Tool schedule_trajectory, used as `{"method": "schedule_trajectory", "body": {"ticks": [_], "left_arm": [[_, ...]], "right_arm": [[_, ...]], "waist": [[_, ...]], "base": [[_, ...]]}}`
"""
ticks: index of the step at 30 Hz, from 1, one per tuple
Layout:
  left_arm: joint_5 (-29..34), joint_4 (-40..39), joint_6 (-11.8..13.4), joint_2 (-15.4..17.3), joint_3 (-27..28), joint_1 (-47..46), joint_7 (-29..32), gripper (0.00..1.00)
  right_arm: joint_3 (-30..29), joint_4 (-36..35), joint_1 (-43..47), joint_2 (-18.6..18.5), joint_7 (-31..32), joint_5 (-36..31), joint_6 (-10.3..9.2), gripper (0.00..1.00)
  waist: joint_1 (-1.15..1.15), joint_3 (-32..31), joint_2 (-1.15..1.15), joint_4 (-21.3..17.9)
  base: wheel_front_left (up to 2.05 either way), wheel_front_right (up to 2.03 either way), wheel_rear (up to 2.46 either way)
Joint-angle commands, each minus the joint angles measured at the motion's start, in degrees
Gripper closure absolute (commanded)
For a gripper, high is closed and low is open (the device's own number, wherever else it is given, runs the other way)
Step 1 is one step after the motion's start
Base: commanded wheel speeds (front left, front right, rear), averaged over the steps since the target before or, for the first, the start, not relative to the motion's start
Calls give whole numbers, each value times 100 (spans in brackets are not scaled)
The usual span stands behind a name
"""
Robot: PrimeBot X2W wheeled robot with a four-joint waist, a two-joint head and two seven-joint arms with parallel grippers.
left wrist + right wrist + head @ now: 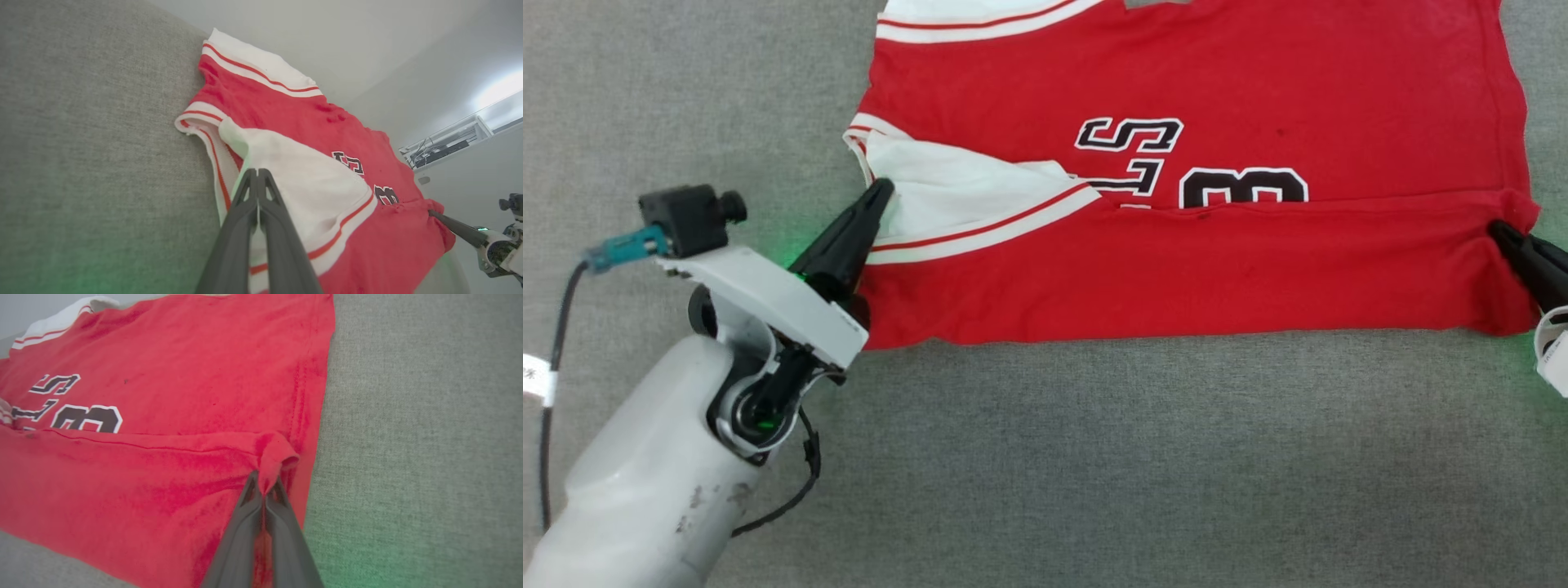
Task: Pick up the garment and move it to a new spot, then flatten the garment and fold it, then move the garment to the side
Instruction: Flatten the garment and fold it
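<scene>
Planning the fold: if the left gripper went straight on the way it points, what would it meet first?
The left gripper, jaws shut on the soft red sports garment, would push straight into that garment's white panel, probably bunching it; depth beyond is unclear.

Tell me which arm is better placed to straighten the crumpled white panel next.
Left, probably. The left jaws are shut on the jersey right at the crumpled white panel, so a short pull would likely spread it. The right jaws pinch the plain red corner at the opposite side.

A grey woven surface (81,143) lies under the left pincer (257,173); beyond it stand a pale wall (347,41) and a cluttered shelf (445,145).
</scene>
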Motion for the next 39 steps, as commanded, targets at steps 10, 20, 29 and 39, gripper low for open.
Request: {"method": "schedule_trajectory", "body": {"ticks": [10,20,29,39], "left_arm": [[622,679,-34,122,-520,-375,12,0],[708,71,423,699,-1077,-782,1768,0],[-60,-990,1316,1222,-1472,-686,4264,0],[-414,-560,1490,978,-1467,-744,4649,0]], "right_arm": [[522,597,-141,-7,-674,154,-8,0],[434,786,232,-164,-1084,437,-9,0],[498,562,192,-92,-1051,388,-9,0],[484,352,38,-171,-987,356,-9,0]], "waist": [[0,-484,0,44],[0,-1105,0,161],[0,-995,0,4],[0,-660,0,-285]], "base": [[0,0,0],[0,0,0],[0,0,0],[0,0,0]]}}
